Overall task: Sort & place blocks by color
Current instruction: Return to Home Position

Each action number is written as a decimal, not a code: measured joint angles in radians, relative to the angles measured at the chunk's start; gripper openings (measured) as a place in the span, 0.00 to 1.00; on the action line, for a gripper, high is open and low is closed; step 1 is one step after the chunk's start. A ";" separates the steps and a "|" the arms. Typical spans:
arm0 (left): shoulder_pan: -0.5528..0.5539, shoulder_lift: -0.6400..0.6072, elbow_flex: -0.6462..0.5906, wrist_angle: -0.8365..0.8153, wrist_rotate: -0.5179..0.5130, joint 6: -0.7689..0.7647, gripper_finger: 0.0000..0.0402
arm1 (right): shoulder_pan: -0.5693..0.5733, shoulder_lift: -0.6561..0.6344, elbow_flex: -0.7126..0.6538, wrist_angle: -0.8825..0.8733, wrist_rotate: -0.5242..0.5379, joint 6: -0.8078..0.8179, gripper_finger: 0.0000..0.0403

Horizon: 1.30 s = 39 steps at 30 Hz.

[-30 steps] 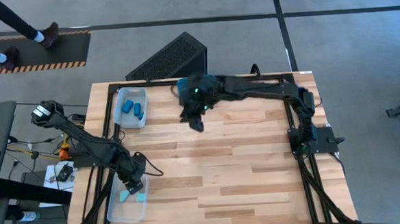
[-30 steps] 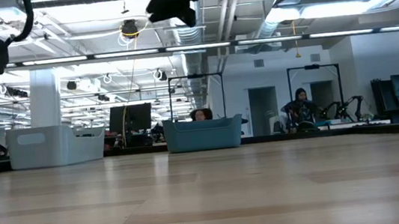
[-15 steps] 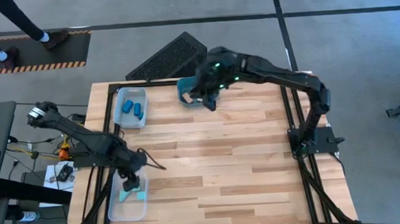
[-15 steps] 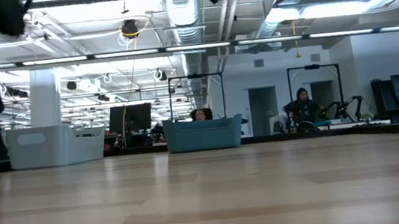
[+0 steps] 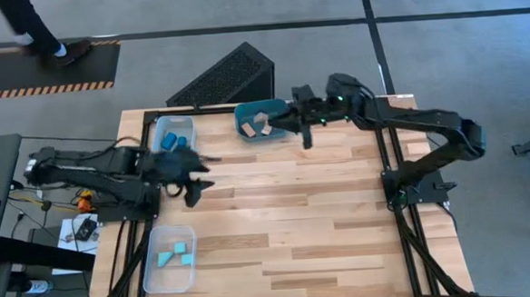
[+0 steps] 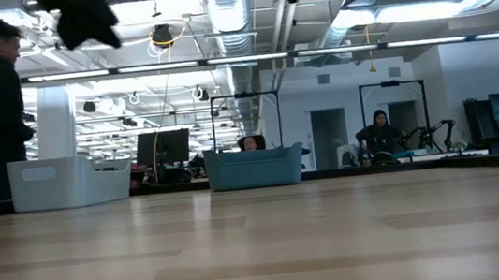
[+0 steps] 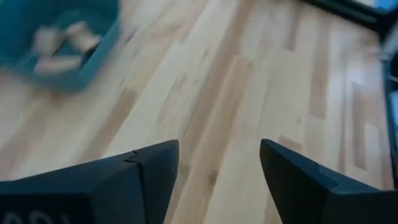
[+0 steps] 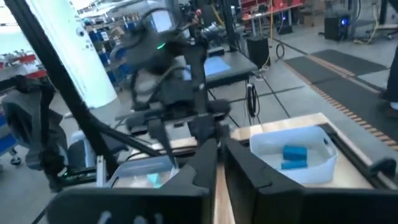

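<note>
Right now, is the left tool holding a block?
No: the left wrist view shows the left tool open above the table, only bare wood in its gap; the right tool hangs by the teal tub.

Left end effector [image 5: 196, 177] off tray [image 5: 149, 264], right arm [image 5: 409, 118] extended

in the low view the teal plastic tub [image 6: 255, 168] and the clear plastic tray [image 6: 66, 182] hide whatever lies in them behind their walls. the left wrist view smears the tub and cuts it at the edge; its tan wooden blocks [image 7: 59, 46] are too blurred to count or tell their shapes. from above, a person [image 5: 33, 31] shows only legs.
</note>
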 joint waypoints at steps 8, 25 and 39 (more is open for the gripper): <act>0.331 0.068 -0.043 0.525 0.440 0.384 0.36 | 0.050 -0.231 -0.156 -0.041 0.034 0.010 0.03; 0.800 0.060 -0.044 0.374 0.611 0.726 0.05 | 0.181 -0.591 -0.300 -0.591 0.255 -0.104 0.09; 0.864 -0.158 -0.415 0.907 0.772 0.525 0.00 | 0.330 -0.765 -0.404 -0.375 0.259 -0.351 0.02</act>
